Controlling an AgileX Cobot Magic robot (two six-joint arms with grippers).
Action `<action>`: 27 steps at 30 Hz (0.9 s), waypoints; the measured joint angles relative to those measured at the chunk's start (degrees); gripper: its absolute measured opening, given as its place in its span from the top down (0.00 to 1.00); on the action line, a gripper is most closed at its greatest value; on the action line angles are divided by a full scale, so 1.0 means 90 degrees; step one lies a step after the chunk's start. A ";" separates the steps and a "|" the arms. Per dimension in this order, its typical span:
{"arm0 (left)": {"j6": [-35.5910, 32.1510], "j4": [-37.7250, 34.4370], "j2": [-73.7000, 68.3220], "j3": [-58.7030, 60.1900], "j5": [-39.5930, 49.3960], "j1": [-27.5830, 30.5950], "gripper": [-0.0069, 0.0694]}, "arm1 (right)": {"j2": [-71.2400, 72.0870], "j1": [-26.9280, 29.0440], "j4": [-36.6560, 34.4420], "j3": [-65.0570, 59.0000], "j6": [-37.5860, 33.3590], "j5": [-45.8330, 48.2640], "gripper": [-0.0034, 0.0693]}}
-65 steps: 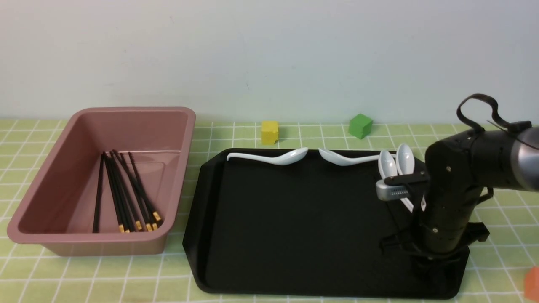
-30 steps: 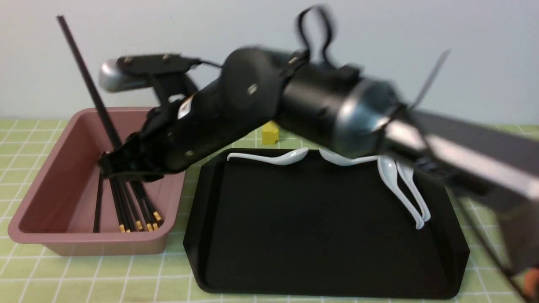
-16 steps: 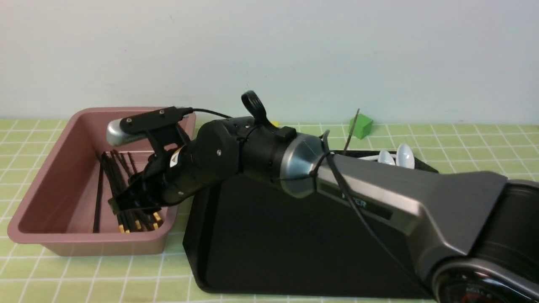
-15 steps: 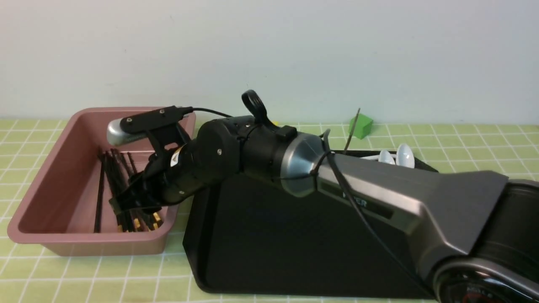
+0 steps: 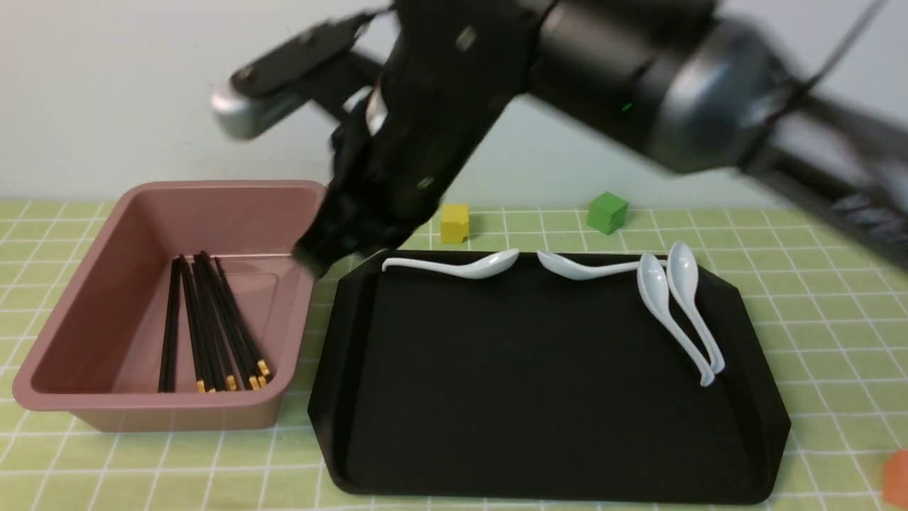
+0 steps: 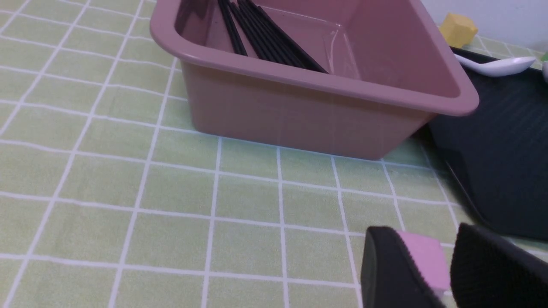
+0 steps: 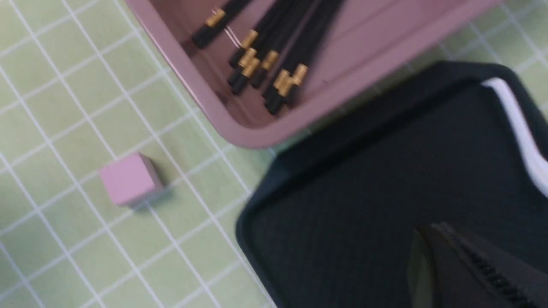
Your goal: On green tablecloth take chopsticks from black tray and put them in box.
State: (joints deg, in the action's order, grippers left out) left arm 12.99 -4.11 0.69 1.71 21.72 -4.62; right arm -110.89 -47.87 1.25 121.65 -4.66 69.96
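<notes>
Several black chopsticks (image 5: 209, 323) with gold ends lie together in the dusty-pink box (image 5: 85, 397) at the left; they also show in the right wrist view (image 7: 274, 55) and the left wrist view (image 6: 265, 40). The black tray (image 5: 539, 397) holds no chopsticks that I can see, only white spoons. My right gripper (image 5: 312, 254) is blurred and raised over the gap between box and tray. In its wrist view (image 7: 432, 233) the jaws look shut and empty above the tray (image 7: 364, 179). My left gripper (image 6: 426, 239) is open and empty over the green tablecloth (image 6: 128, 192).
Several white spoons (image 5: 674, 305) lie along the tray's far and right sides. A yellow cube (image 5: 454, 222) and a green cube (image 5: 607, 211) stand behind the tray. A pink cube (image 7: 128, 179) sits on the cloth before the box. An orange cube (image 5: 897, 477) is at the right edge.
My right arm carried a chopstick from the tray to the box and lowered into it. It has now lifted up out of the box, and the chopstick lies with the others.
</notes>
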 joint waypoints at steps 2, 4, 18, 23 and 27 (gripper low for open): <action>0.0000 0.0000 0.0000 0.0000 0.0000 0.0000 0.60 | 0.0370 0.0000 0.0377 0.0000 0.0196 0.0150 0.97; 0.0000 0.0000 0.0000 0.0000 0.0000 0.0000 0.60 | 0.0790 0.0000 0.0706 -0.0063 0.0404 0.0196 0.97; 0.0000 0.0000 0.0000 0.0000 0.0000 0.0000 0.60 | 0.5016 0.0000 0.1056 -0.2946 0.1600 0.0253 0.96; 0.0000 0.0000 0.0000 0.0000 0.0005 0.0000 0.60 | 0.7315 0.0000 0.1092 -0.5714 0.1877 -0.1075 0.96; 0.0000 0.0000 0.0000 0.0000 -0.0001 0.0000 0.60 | 0.8688 0.0000 0.1131 -0.8155 0.2420 -0.2907 0.96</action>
State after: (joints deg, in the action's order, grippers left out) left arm 12.99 -4.11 0.69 1.71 21.71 -4.62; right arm -32.69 -47.87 11.44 48.26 17.12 43.80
